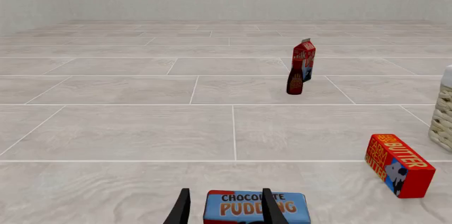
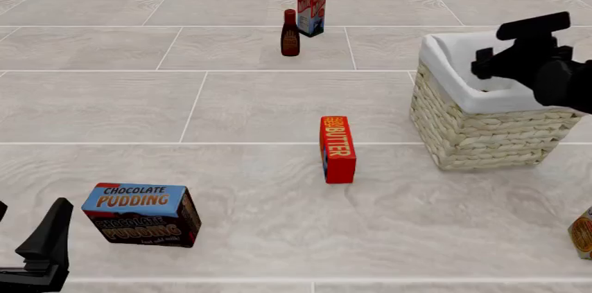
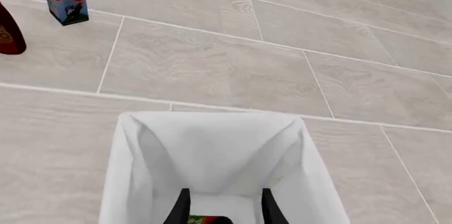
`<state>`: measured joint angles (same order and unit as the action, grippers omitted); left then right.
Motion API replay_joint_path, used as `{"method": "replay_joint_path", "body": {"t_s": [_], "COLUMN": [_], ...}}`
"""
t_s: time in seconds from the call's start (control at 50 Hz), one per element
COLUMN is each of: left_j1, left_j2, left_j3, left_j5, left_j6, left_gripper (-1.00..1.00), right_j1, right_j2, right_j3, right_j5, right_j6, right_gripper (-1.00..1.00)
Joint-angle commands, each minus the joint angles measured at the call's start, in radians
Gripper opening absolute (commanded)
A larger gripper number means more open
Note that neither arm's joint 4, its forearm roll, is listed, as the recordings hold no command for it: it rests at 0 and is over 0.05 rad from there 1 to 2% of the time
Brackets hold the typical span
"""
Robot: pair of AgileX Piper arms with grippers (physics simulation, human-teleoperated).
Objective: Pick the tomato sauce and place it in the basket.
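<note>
Even, bright, diffuse light across all three views — no glare, no hot spots. Shadows faint: soft smudges under the butter box (image 2: 337, 149) and basket (image 2: 481, 134). Renders sharp edge to edge, no blur; the basket's white lining (image 3: 219, 150) shades grey in its folds.

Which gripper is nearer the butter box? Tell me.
Right, clearly. The left gripper sits low beside the chocolate pudding; the right gripper hangs over the basket, beyond the butter box.

Butter box (image 2: 337, 149) left of basket (image 2: 481, 134)
</note>
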<state>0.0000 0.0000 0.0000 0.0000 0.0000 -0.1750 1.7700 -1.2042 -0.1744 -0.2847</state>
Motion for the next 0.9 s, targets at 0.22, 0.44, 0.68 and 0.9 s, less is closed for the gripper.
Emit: {"method": "replay_joint_path", "body": {"t_s": [0.22,0.44,0.68,0.9], "left_j1": [0.000,0.000,0.000,0.000], "left_j2": [0.000,0.000,0.000,0.000], "left_j3": [0.000,0.000,0.000,0.000], "left_j5": [0.000,0.000,0.000,0.000], "left_j6": [0.000,0.000,0.000,0.000], "left_gripper": [1.00,1.00,1.00,1.00], "right_j1": [-0.006,0.020,0.046,0.059], "right_j2": [-0.079,-0.146,-0.219,-0.288], "right_j3": [0.022,0.023,0.056,0.127], "right_j5": [0.009,0.041,0.051,0.014], "right_j6": [-0.023,-0.024,-0.036,-0.053], "right_gripper": [1.00,1.00,1.00,1.00]}}
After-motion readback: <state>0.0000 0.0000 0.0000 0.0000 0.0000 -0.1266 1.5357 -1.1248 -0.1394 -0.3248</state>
